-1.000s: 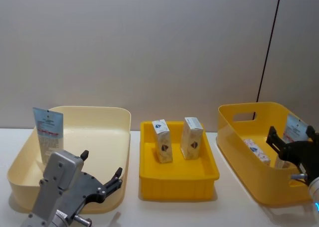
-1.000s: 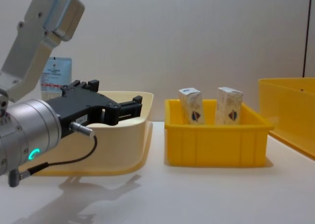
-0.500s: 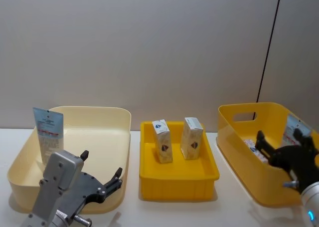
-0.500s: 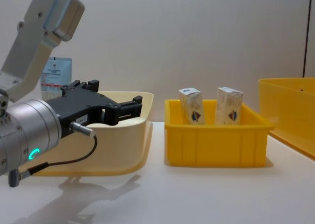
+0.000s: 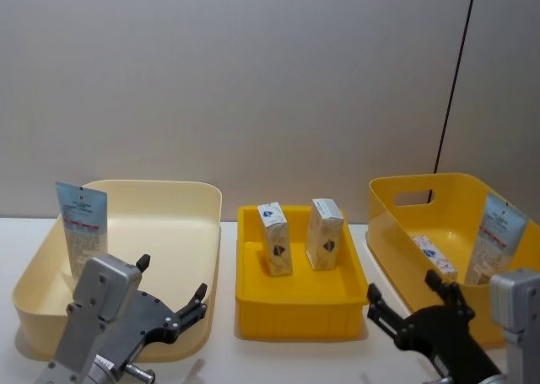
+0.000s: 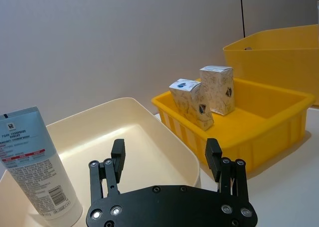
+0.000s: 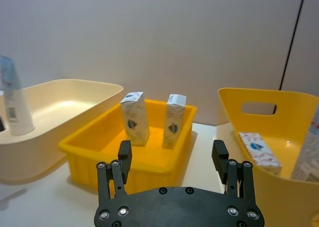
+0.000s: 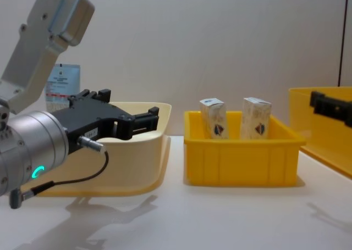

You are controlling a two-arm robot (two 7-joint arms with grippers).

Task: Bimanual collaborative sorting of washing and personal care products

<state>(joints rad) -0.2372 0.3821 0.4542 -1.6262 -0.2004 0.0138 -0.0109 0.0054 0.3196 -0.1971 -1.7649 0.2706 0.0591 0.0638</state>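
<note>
Two small white cartons stood in the yellow tray (image 5: 253, 304) at the middle of the table. The left carton (image 5: 274, 239) leaned a little, its top tipped toward the left side, while the right carton (image 5: 324, 234) stood nearly upright; both had their long axis vertical and sat near each other but apart. A pale-blue squeeze tube (image 5: 80, 228) stood on its cap at the left side of the cream bin (image 5: 202, 232), long axis vertical, crimped end pointing up, leaning slightly against the bin's wall. In the yellow bin (image 5: 396, 232) at the right, a second tube (image 5: 496, 237) stood upright against the far-right wall, crimped end up, and a flat carton (image 5: 434, 255) lay on the bin's floor, its long axis running from front to back.

The left gripper (image 5: 173, 295) hung low at the front of the cream bin, its fingers spread wide and holding nothing. The right gripper (image 5: 413, 304) hung in front of the yellow bin, between it and the tray, fingers likewise spread apart and empty, pointing toward the tray and bins.
</note>
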